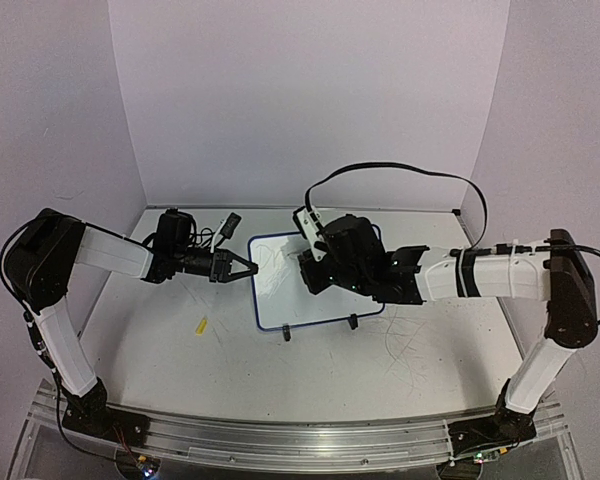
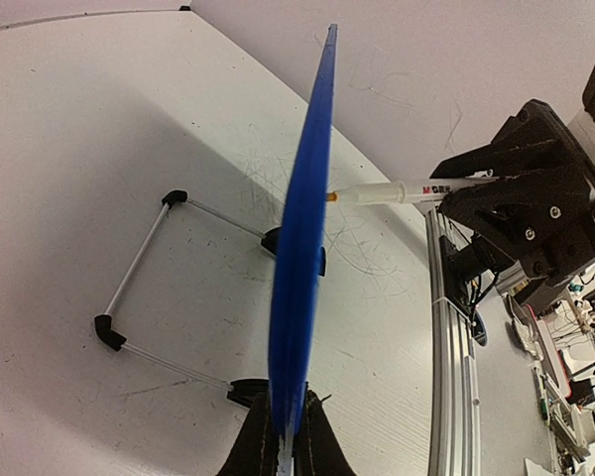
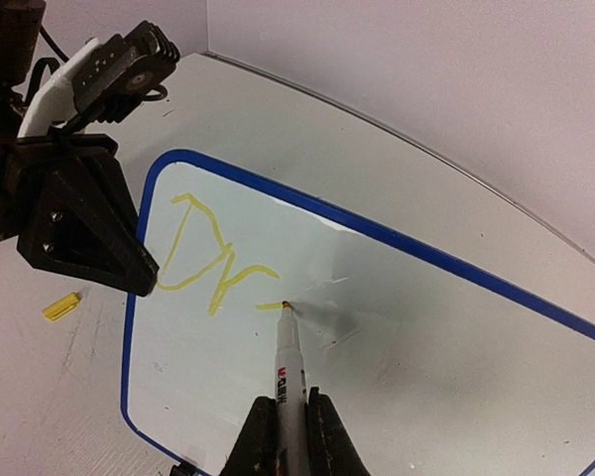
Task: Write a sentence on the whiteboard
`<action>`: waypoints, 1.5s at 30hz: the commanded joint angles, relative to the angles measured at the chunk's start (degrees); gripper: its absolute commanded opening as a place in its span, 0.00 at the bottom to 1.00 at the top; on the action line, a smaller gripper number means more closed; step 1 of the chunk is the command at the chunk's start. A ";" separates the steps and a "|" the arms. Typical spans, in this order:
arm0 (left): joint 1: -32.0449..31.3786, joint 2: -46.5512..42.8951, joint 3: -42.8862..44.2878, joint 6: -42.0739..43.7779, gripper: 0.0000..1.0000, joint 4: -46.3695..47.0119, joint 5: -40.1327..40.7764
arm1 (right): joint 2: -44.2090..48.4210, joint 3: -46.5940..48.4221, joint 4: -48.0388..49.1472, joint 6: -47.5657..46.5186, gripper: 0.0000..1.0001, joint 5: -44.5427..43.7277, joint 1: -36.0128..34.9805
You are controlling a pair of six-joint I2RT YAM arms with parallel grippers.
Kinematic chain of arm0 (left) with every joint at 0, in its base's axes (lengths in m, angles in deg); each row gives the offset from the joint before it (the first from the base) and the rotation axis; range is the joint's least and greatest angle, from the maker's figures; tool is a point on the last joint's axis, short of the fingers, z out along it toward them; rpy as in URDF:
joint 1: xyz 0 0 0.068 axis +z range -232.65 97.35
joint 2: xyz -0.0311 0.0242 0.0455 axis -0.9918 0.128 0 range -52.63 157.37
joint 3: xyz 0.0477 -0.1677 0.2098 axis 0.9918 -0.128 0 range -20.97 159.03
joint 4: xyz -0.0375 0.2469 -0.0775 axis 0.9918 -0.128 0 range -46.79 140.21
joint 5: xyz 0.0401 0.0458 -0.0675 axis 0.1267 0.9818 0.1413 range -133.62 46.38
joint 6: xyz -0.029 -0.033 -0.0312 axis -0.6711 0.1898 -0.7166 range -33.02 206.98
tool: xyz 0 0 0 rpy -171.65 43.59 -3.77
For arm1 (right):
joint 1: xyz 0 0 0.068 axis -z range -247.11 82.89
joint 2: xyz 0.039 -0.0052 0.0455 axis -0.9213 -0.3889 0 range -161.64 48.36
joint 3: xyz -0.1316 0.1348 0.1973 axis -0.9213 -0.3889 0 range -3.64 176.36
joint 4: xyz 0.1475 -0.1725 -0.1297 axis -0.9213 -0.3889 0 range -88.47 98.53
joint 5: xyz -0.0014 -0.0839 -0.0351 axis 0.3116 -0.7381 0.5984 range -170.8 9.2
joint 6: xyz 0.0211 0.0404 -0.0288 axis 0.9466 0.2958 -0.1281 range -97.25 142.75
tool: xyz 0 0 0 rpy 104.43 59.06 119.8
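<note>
The whiteboard, white with a thin blue rim, stands tilted at mid table on two black clip feet and a wire stand. My left gripper is shut on its left edge, seen edge-on in the left wrist view. My right gripper is shut on a white marker whose tip touches the board face. The sentence shows as yellow letters "Dr" plus a short stroke at the tip. In the top view my right gripper is over the board.
A small yellow marker cap lies on the scuffed tabletop left of the board, also in the right wrist view. A black cable loops over the right arm. Purple walls enclose the table. An aluminium rail runs along the near edge.
</note>
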 commanded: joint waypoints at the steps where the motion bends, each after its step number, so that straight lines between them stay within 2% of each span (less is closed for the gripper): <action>1: -0.01 -1.70 1.42 1.10 0.00 -1.60 0.62 | 1.98 0.11 1.06 0.95 0.00 -5.12 0.60; 31: -0.02 -1.80 1.49 1.18 0.00 -1.69 0.62 | -2.50 3.41 2.47 0.38 0.00 -0.29 0.66; 45: -0.04 -1.67 1.65 1.18 0.00 -1.69 0.60 | -0.65 0.07 0.91 2.49 0.00 0.86 0.21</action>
